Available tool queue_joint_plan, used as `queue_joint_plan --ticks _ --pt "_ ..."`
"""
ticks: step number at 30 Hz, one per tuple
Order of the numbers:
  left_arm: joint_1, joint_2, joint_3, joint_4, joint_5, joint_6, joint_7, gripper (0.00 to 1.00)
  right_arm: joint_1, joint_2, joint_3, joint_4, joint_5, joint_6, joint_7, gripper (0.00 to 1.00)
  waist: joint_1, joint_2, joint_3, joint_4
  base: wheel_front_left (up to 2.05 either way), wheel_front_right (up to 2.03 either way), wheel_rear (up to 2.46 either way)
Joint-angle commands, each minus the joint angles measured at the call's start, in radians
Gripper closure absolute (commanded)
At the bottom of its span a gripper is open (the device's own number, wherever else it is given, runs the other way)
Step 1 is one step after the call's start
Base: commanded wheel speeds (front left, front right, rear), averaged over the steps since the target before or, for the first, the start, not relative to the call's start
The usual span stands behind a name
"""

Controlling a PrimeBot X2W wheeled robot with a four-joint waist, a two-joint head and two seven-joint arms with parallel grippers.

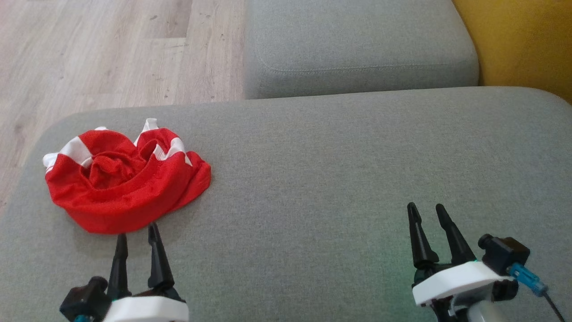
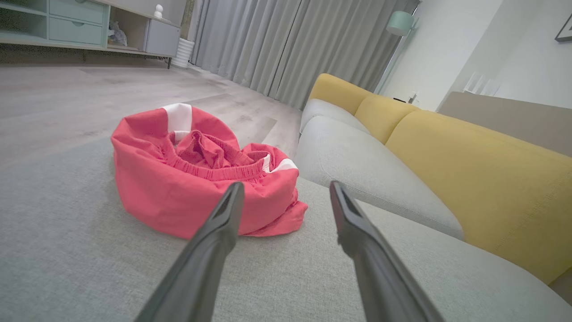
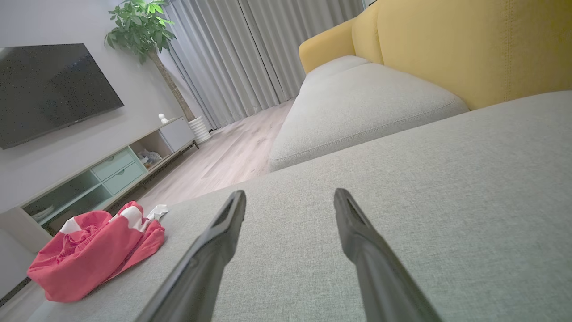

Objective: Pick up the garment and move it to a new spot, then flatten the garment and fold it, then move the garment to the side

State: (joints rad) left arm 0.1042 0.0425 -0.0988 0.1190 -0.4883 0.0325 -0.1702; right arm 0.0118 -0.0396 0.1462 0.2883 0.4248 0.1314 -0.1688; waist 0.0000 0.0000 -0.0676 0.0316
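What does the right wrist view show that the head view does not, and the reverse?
Right wrist view, not the head view: a television, a potted plant, grey curtains and a low cabinet.
Head view, not the right wrist view: the left tool, open, pointing at the red garment.
Both: the crumpled red garment on the grey cushion, the open right tool, the yellow backrest and the wooden floor.

We count one garment (image 1: 125, 188), red with white bands (at about nine o'clock in the head view). There are two hands, the left hand (image 1: 137, 230) and the right hand (image 1: 426, 206), each with two dark fingers (image 1: 158, 259). We count two grey cushions, the near cushion (image 1: 335, 179) and the far cushion (image 1: 357, 40) at twelve o'clock. Beyond them are one television (image 3: 49, 89), one potted plant (image 3: 140, 27) and one lamp (image 2: 399, 22).
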Motion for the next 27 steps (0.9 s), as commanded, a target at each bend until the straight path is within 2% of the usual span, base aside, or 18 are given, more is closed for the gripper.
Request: queue_joint_plan --ticks 1,27 --pt "-0.028 0.006 0.016 -0.044 0.032 0.006 -0.017 0.00 -0.030 -0.008 0.023 -0.030 -0.029 -0.001 -0.019 0.00 0.0000 0.0000 -0.001 0.001 0.00 0.00 0.00" --pt "-0.012 0.008 -0.019 -0.082 0.328 0.045 -0.091 0.00 -0.032 -0.011 0.042 -0.003 -0.274 -0.001 -0.093 0.00 0.0000 0.0000 -0.018 0.006 0.00 0.00 0.00"
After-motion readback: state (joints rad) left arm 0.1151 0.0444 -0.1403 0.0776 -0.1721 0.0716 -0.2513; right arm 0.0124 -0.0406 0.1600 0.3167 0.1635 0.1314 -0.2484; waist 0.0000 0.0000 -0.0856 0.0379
